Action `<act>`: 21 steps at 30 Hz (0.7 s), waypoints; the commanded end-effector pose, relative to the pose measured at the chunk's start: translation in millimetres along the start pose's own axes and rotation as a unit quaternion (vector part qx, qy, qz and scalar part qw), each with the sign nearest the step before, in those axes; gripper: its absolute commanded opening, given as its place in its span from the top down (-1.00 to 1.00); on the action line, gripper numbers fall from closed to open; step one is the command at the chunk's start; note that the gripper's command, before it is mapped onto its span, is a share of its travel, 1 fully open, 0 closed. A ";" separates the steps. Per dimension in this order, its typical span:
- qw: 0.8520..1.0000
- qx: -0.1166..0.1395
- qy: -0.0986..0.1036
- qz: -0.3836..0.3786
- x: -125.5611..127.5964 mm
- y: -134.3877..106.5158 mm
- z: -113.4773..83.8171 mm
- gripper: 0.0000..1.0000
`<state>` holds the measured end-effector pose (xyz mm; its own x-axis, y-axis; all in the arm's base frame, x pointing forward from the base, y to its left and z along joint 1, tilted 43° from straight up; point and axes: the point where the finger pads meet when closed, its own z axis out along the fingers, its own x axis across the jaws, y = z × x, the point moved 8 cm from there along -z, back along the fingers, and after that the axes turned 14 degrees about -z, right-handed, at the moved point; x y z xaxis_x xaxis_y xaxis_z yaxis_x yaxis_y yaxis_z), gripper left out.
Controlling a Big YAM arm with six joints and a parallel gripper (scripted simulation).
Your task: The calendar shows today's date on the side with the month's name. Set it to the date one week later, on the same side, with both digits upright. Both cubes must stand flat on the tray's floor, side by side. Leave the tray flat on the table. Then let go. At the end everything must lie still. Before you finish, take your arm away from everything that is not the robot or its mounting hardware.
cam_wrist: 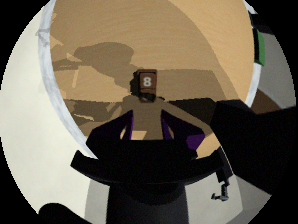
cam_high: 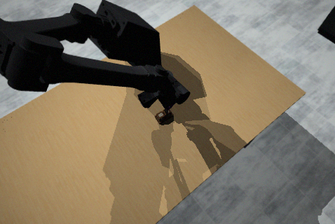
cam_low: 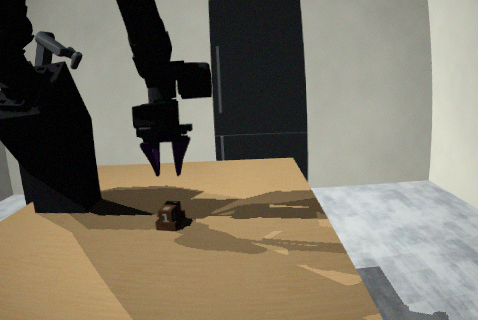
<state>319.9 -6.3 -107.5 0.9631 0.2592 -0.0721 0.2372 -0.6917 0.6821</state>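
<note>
The small dark brown calendar [cam_high: 165, 120] [cam_low: 170, 218] [cam_wrist: 147, 86] stands on the table. A white 1 shows on a cube face [cam_low: 165, 218] toward the exterior camera. A white 8 shows on an upward cube face [cam_wrist: 147, 81] in the wrist view. The second cube and the month's name cannot be made out. The tray's low dark base [cam_low: 167, 227] looks flat on the table. My gripper [cam_low: 168, 175] [cam_wrist: 147, 113] is partly open and empty, pointing down, with its fingertips above the calendar and clear of it.
The wooden table [cam_high: 58, 140] [cam_low: 208, 290] carries broad arm shadows around the calendar. The arm's dark box-shaped mount [cam_low: 58, 150] stands at the left in the exterior view. A dark cabinet [cam_low: 258, 75] stands behind the table.
</note>
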 end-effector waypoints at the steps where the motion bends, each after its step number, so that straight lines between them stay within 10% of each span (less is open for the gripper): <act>1: 1.000 -0.003 0.005 0.013 2.2 0.7 0.4 0.11; 21: 1.000 -0.002 -0.001 0.003 0.6 1.0 7.5 0.11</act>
<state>319.4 -8.0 -109.0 0.9645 0.2542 -0.0716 0.2332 -0.6929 0.6823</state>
